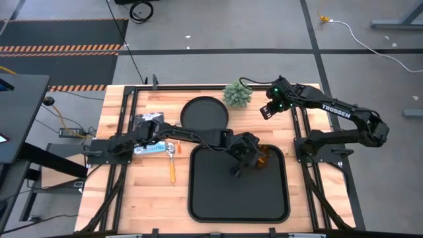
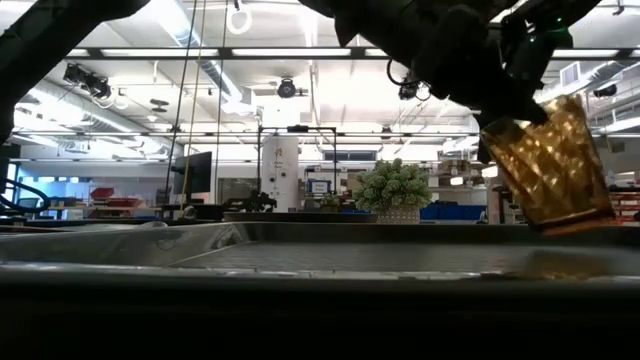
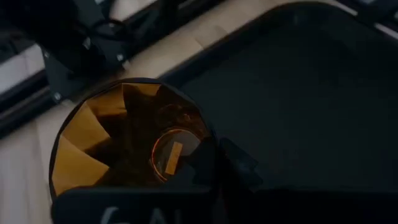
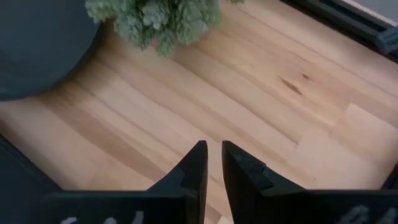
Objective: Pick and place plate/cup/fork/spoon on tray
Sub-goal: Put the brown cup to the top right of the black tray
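Note:
The amber cup (image 1: 263, 157) hangs in my left gripper (image 1: 250, 157) over the far right corner of the black tray (image 1: 218, 198). In the low view the cup (image 2: 555, 165) is tilted, just above the tray floor (image 2: 300, 258). The round black plate (image 1: 205, 112) lies on the table beyond the tray. The spoon (image 1: 171, 158) lies on the table left of the tray, with its bowl toward the far edge. The fork does not show. My right gripper (image 1: 268, 110) hovers slightly open and empty beside the potted plant (image 1: 236, 94). My left gripper holds the cup by its rim wall (image 3: 208, 146), with one finger (image 3: 189, 177) inside the cup's mouth and one finger (image 3: 239, 165) outside. The fingers come from above, slanting down. The cup is tilted and lifted clear of the tray.
The small green plant (image 4: 155, 18) stands at the table's far side, between the plate and my right gripper. A blue-and-white packet (image 1: 149, 135) lies under my left arm at the left. Most of the tray's floor (image 3: 311, 93) is bare.

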`<action>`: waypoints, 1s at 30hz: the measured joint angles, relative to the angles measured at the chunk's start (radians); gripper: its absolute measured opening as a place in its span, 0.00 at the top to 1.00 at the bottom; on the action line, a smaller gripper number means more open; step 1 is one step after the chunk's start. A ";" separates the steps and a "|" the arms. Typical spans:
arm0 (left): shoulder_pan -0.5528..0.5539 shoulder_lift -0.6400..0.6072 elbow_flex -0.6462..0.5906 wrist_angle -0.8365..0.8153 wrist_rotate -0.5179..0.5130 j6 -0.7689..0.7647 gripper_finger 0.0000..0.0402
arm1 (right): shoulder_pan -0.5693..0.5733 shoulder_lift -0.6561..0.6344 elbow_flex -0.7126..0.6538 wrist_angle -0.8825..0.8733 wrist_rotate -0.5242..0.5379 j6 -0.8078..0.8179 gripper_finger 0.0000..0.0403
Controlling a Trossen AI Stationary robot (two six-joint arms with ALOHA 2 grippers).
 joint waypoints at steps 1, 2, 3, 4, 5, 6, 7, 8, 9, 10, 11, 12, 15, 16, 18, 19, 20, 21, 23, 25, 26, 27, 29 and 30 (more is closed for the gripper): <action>0.000 0.000 0.000 -0.012 0.000 0.003 0.97 | 0.000 0.000 0.000 0.005 0.000 0.000 0.87; 0.000 0.000 0.000 -0.031 0.000 0.005 0.97 | 0.000 0.000 0.000 0.006 -0.002 0.000 0.87; 0.000 0.000 0.000 -0.045 0.000 0.010 0.97 | 0.000 0.000 0.000 0.008 -0.004 0.000 0.87; 0.000 0.000 0.000 -0.058 0.000 0.020 0.96 | 0.000 0.000 0.000 0.011 -0.008 0.000 0.87; 0.000 0.000 0.001 -0.071 0.001 0.030 0.96 | 0.000 0.000 0.000 0.011 -0.013 0.000 0.87; -0.001 0.000 0.002 -0.082 0.001 0.037 0.96 | 0.000 0.000 0.000 0.011 -0.018 0.000 0.87; -0.001 -0.001 0.002 -0.093 0.000 0.044 0.95 | 0.000 0.000 0.000 0.012 -0.018 0.000 0.87; -0.002 -0.001 0.002 -0.098 0.001 0.050 0.95 | 0.000 0.000 0.000 0.012 -0.019 0.000 0.87; -0.002 -0.001 0.003 -0.101 0.001 0.053 0.95 | 0.000 0.000 0.000 0.013 -0.020 0.000 0.87; -0.002 -0.001 0.003 -0.102 0.001 0.057 0.95 | 0.000 0.000 0.000 0.015 -0.020 0.000 0.87; -0.002 -0.001 0.003 -0.102 0.001 0.058 0.95 | 0.000 0.000 0.000 0.016 -0.020 0.000 0.87; -0.002 -0.001 0.003 -0.102 0.001 0.058 0.95 | 0.000 0.000 0.000 0.016 -0.021 0.000 0.87; -0.002 -0.001 0.003 -0.100 0.001 0.065 0.94 | 0.000 0.000 0.000 0.018 -0.022 0.000 0.87; -0.002 -0.001 0.002 -0.099 0.001 0.065 0.93 | 0.000 0.000 0.000 0.018 -0.023 0.000 0.87; -0.002 -0.001 0.002 -0.091 0.000 0.065 0.90 | 0.000 0.000 0.000 0.018 -0.024 0.000 0.87; -0.002 -0.001 0.001 -0.086 -0.001 0.066 0.88 | 0.000 0.000 0.000 0.018 -0.025 0.000 0.87; -0.001 0.000 0.001 -0.077 -0.002 0.067 0.86 | 0.000 0.000 0.000 0.018 -0.025 0.000 0.87; -0.001 0.000 0.001 -0.071 -0.002 0.073 0.84 | 0.000 0.000 0.000 0.018 -0.025 0.000 0.87; -0.001 0.000 0.001 -0.060 -0.002 0.083 0.81 | 0.000 0.000 0.000 0.018 -0.025 0.000 0.87; -0.001 0.000 0.001 -0.052 -0.002 0.083 0.77 | 0.000 0.000 0.000 0.018 -0.026 0.000 0.87; -0.001 0.000 0.000 -0.044 -0.002 0.087 0.76 | 0.000 0.000 0.000 0.018 -0.026 -0.001 0.87; -0.001 0.000 0.001 -0.030 -0.002 0.101 0.74 | 0.000 0.000 0.000 0.018 -0.026 -0.001 0.87; -0.002 0.000 0.000 0.000 -0.002 0.118 0.72 | 0.000 0.000 0.000 0.018 -0.026 -0.005 0.87; -0.002 0.000 0.000 0.018 -0.002 0.118 0.70 | 0.000 0.000 0.000 0.018 -0.027 -0.010 0.87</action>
